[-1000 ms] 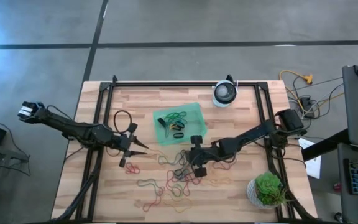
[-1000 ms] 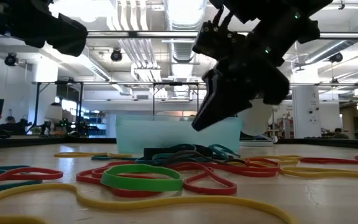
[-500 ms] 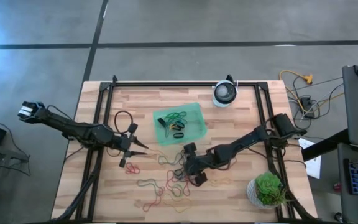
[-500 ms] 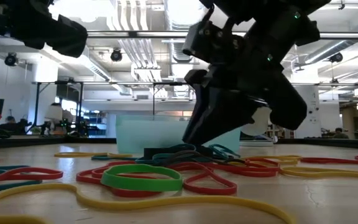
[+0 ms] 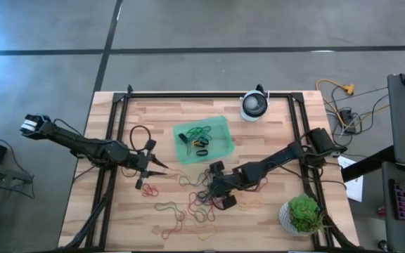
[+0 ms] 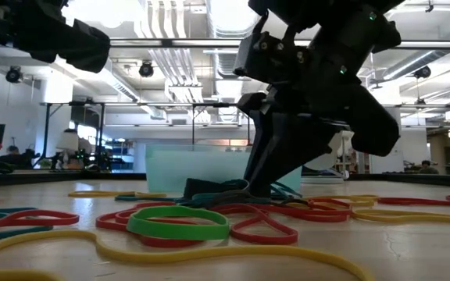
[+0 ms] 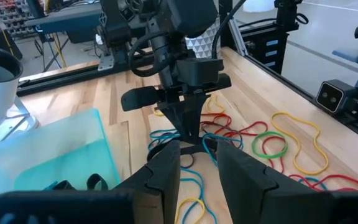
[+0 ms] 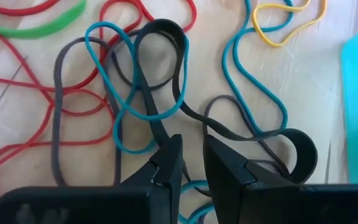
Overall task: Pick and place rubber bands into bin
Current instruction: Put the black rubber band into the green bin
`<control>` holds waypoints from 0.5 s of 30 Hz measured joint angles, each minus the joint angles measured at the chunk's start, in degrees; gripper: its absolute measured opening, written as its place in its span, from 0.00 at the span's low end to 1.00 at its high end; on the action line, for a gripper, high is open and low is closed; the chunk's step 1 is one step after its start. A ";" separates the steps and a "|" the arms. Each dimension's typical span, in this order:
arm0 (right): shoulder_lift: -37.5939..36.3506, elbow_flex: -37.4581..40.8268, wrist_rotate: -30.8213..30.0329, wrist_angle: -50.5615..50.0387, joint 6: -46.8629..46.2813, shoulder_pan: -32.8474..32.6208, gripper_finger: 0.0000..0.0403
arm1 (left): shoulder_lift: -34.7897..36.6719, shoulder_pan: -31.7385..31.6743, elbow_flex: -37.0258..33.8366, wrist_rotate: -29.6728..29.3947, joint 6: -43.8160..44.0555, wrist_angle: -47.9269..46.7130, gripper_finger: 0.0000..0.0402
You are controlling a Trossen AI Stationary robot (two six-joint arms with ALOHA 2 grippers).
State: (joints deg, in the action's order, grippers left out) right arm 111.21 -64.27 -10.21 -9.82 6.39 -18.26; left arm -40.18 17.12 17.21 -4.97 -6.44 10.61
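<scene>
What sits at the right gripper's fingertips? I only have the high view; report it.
Observer: Right wrist view: the right gripper has its fingers narrowly apart beside a black rubber band; I cannot see it pinched.
Operator: Give me its height.
Observer: Low view: its tips are down at the table, in front of the bin.
Operator: Now the left gripper.
Observer: Left wrist view: the left gripper is open, empty, raised off the table.
</scene>
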 joint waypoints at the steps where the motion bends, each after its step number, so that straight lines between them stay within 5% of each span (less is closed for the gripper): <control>1: -0.04 -0.10 0.02 -0.15 0.02 0.00 0.15 | 0.00 0.00 0.00 0.00 0.00 0.00 0.23; 15: -1.28 -0.13 0.25 -0.52 0.22 -0.22 0.15 | -0.07 0.00 -0.02 0.00 0.00 0.00 0.23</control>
State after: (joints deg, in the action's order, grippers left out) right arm 109.93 -64.40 -9.96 -10.34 6.61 -18.48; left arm -40.25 17.12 17.19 -4.97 -6.44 10.61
